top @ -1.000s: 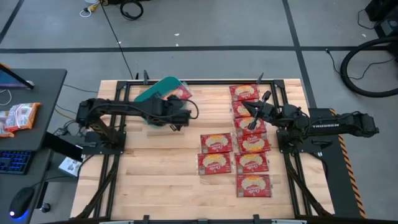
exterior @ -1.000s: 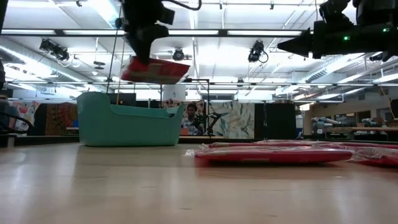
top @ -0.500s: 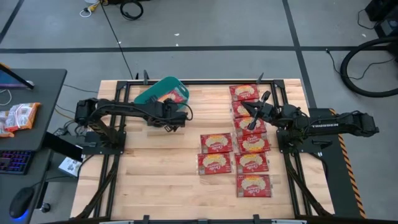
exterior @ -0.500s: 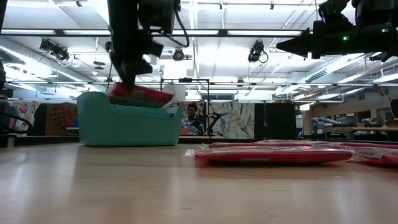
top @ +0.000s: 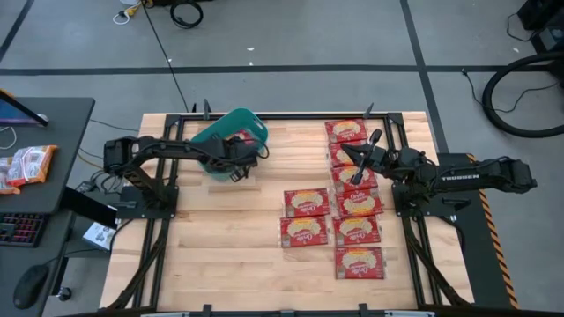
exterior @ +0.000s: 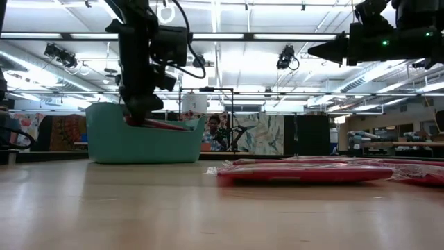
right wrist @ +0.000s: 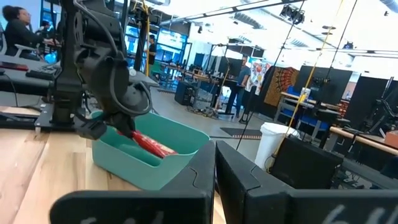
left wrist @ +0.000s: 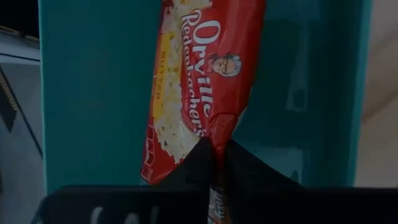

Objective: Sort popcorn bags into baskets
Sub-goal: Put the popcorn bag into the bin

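Fingers (left wrist: pixel 199 163) of the left gripper (left wrist: pixel 216 160) pinch one end of a red bag (left wrist: pixel 199 93), which hangs inside the teal basket (top: pixel 231 123) at the table's (top: pixel 229 264) far left. The right gripper (right wrist: pixel 215 163), fingers pressed together on nothing, hovers over the bags (top: pixel 356 204) lying at the right.

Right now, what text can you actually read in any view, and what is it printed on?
"Orville Redenbacher's" in white, on the popcorn bag pinched in the left gripper over the teal basket.
"TROSSEN" on the right arm, small, barely legible.
Lettering on the bags lying on the table: "Orville" can be made out, the rest too small to read.
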Available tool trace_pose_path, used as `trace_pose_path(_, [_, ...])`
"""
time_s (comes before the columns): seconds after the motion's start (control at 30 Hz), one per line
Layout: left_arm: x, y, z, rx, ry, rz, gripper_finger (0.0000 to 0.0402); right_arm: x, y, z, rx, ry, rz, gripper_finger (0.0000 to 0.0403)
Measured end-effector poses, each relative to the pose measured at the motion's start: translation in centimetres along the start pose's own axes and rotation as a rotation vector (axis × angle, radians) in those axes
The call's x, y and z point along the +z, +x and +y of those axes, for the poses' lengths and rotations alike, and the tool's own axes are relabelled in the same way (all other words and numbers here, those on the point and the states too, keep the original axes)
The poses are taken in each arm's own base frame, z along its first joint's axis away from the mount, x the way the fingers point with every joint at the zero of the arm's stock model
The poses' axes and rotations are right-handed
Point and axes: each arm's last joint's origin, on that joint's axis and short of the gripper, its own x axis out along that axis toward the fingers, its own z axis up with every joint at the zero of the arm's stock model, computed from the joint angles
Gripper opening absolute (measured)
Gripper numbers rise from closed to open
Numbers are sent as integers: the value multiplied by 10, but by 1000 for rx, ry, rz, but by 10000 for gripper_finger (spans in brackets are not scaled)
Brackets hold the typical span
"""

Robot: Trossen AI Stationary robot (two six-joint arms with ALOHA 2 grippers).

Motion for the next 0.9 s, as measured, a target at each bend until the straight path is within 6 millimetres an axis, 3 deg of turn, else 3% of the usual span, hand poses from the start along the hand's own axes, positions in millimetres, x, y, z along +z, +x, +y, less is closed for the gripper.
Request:
trace_pose_path(0.27, [1, -2, 2, -25, -21, 23, 149, 0, 0, 0, 0, 0, -1, 20])
trace_pose_path(0.5, [30, -38, 1, -186, -16, -69, 164, 0, 0, 0, 0, 1, -1, 20])
trace_pose_path(0.73, [46, -60, -38, -481, 96, -332, 160, 0, 0, 0, 0, 0, 0, 20])
trace_pose_path(0.9, [45, -60, -73, -531, 192, -399, 160, 0, 0, 0, 0, 0, 0, 20])
